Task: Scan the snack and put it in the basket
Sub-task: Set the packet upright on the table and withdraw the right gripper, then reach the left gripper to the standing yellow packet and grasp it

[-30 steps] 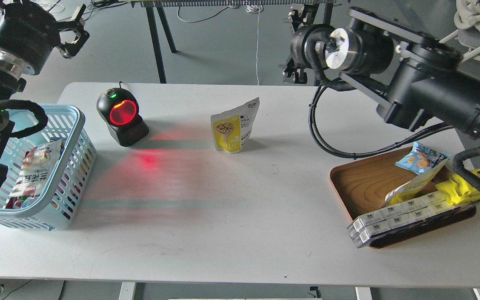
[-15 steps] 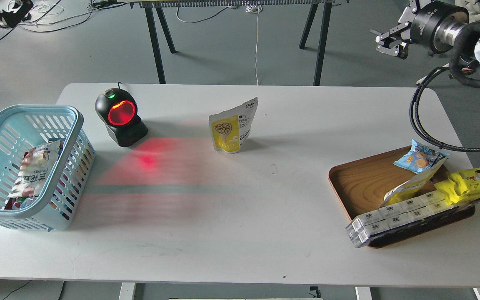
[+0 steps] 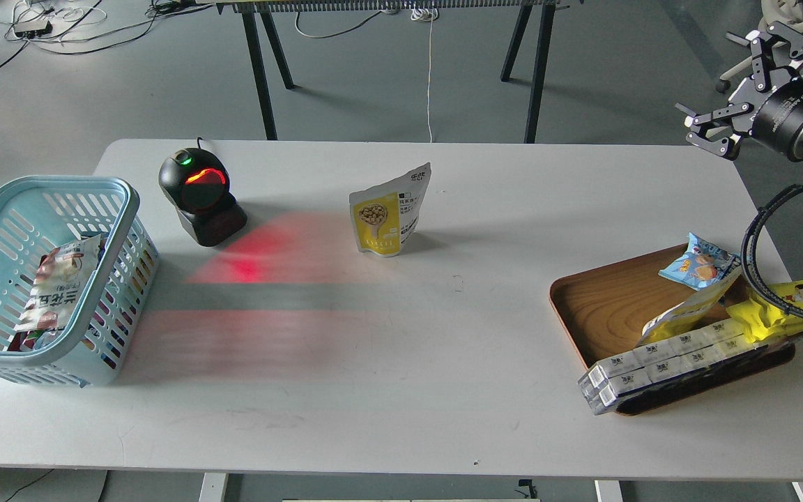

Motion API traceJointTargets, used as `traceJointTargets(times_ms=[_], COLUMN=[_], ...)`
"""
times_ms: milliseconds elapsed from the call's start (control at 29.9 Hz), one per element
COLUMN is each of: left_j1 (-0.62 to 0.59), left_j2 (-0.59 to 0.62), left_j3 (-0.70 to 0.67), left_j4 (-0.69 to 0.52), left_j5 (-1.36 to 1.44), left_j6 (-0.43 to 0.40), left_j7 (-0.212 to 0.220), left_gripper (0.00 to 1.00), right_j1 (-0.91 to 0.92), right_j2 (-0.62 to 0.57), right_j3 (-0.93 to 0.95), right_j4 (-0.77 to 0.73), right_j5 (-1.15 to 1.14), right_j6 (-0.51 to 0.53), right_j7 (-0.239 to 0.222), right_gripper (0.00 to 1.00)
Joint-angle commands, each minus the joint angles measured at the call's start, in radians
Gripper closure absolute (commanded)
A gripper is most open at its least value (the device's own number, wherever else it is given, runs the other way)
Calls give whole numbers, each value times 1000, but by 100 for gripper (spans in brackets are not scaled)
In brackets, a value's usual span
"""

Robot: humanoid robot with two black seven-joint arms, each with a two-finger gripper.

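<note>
One hand (image 3: 739,87) visible, right, fingers spread, empty, apparently beyond table edge; snack (image 3: 389,215) upright beside scanner (image 3: 201,197).

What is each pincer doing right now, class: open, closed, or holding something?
Left pincer: not in view.
Right pincer: open, holding nothing, up beyond the table's far right corner.

Black right arm (image 3: 792,122), looped cables

Basket (image 3: 119,209) far left, scanner (image 3: 201,203) beside it, snack (image 3: 389,213) centre, tray (image 3: 603,307) right.
</note>
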Motion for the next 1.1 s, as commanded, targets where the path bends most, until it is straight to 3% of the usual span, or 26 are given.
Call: traceJointTargets(times_ms=[0,301,568,702,869,1069], left_j1=[-1,3,-47,-104,-159,-156], left_j2=[-10,-228,-374,-432,-516,-664], left_j3=[11,24,211,361,512,546], left_j4=[-57,-97,-95,-94,-40,75], left_j5=[247,865,1276,1432,1578,1578], left_j6=[-11,-67,-87,-90,-104,-132], left_j7=[-1,-1,-24,-59,-65,-65], left_gripper=[0,0,0,0,1,1], right_j1=[-10,-10,-4,2,5,5], right_j2=[-8,5,42,51,53,53], right_j3=[1,-4,-16,-18,-18,-18], right_j4=[1,1,-5,-5,-4,-4], right_j5=[0,-3,-12,-14,-51,-52], right_j6=[0,0,0,0,0,0], right_j7=[0,-7,-4,-3,-1,-3], right_gripper=[0,0,0,0,0,0])
